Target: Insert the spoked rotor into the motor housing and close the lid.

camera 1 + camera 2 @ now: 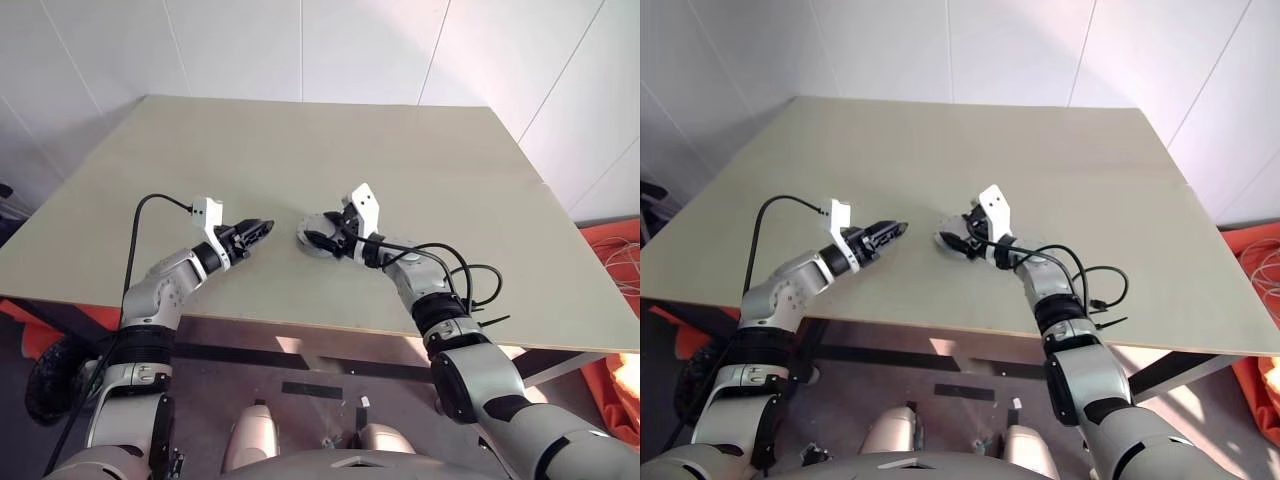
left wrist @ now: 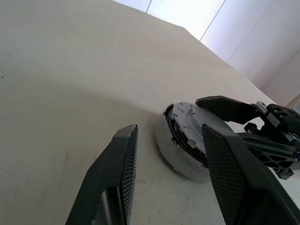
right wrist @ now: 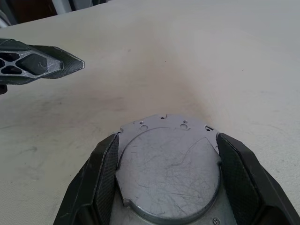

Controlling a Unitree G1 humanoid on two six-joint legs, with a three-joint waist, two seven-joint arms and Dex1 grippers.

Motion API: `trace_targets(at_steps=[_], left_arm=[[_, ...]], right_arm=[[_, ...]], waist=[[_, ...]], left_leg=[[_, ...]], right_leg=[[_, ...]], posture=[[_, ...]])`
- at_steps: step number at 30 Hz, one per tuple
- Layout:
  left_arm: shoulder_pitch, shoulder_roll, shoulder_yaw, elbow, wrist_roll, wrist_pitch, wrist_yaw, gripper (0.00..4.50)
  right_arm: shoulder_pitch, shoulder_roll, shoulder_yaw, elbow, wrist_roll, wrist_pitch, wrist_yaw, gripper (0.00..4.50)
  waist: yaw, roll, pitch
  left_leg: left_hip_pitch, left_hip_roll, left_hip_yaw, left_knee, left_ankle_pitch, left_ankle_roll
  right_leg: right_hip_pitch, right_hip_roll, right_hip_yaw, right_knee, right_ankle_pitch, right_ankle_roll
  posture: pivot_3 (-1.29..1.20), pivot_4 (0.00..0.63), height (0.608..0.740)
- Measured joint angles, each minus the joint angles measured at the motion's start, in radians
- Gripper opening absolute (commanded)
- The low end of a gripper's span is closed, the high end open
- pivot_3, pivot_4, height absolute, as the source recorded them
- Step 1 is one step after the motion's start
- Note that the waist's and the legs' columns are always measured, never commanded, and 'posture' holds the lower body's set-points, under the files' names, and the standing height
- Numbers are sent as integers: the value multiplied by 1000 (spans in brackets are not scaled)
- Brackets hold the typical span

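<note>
Head views: a pale beige tabletop (image 1: 420, 170) carried one round grey metal motor assembly (image 1: 318, 236) near its front-middle, lying flat with its round axis upright. The right claw (image 1: 322, 240) reached in from the right, level, pointing left, its two black fingers on either side of the assembly. The left claw (image 1: 262, 229) hung just left of the assembly, apart from it, pointing right toward it, fingers partly spread and holding nothing.

Left wrist view: the left claw's two black fingers (image 2: 117, 183) stood partly apart with bare tabletop between them. Beyond them the assembly (image 2: 187, 133) showed a pale grey flat top plate over a dark gap and a lighter round base, sitting on the tabletop. The right claw's black finger (image 2: 227, 105) lay across the plate's far edge.

Right wrist view: the right claw (image 3: 168, 159) straddled the flat scratched grey metal lid (image 3: 168, 164), round with a squared notched edge and small holes on the far side. Both fingers sat at the lid's rim, wide apart; whether they pressed it I couldn't tell. The left claw's tip (image 3: 42, 63) pointed in from across the tabletop, well clear of the lid.
</note>
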Motion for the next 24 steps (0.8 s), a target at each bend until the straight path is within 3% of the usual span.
trace_targets(at_steps=[11,24], left_arm=[[-1,0,1,1,0,0,0,2300],[-1,5,3,1,0,0,1,2300]], right_arm=[[-21,11,21,93,-78,-150,-95,3196],[-34,1,36,111,-97,-161,-86,3196]], waist=[[0,0,0],[1,0,0]], left_leg=[[-3,0,0,0,0,0],[-3,0,0,0,0,0]], right_leg=[[-4,0,0,1,0,0],[-3,0,0,1,0,0]], posture=[[0,0,740],[0,0,740]])
